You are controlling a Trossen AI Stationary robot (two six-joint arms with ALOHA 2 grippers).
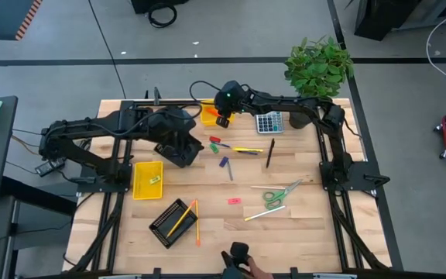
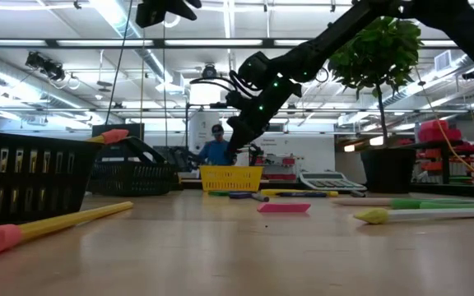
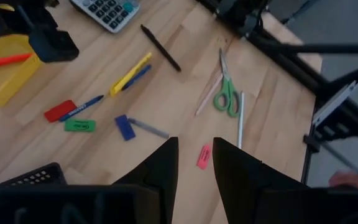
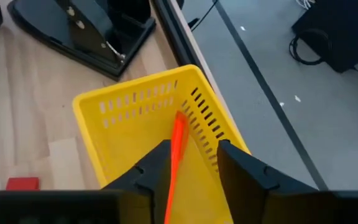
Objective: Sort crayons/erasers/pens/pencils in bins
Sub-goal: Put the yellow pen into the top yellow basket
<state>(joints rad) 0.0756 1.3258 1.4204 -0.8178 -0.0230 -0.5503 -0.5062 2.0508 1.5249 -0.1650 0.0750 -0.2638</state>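
Much of the far yellow bin (image 1: 207, 116) is hidden from above by the right gripper (image 1: 223, 120), which hangs over it at the table's back edge beside the grey calculator (image 1: 269, 122). From the right wrist view we see that gripper's two dark fingers (image 4: 151, 171) standing a little apart with a red-orange pen (image 4: 176, 155) lying in the bin below them. Its lower end is cut off by the frame.

The left gripper (image 1: 178, 151) hovers above the table's middle-left, its jaws a narrow gap apart and holding nothing. Beside it we see the near yellow bin (image 1: 136, 190), with one small greenish piece (image 1: 154, 180) in it, too small to name. The black mesh bin (image 1: 161, 226) at the front left holds a yellow pencil (image 1: 181, 218); an orange pencil (image 1: 197, 225) lies along its edge, and we cannot tell whether it is in or out. A second mesh bin (image 2: 134, 174) shows in the low view and at the lower left of the left wrist view, its contents unseen.

Loose on the wood lie a red eraser (image 3: 59, 111), a green eraser (image 3: 79, 125), a pink eraser (image 3: 203, 157), a blue crayon (image 3: 125, 127), a black pen (image 3: 160, 48) and green-handled scissors (image 3: 227, 96). A person (image 2: 216, 146) stands far behind the table.
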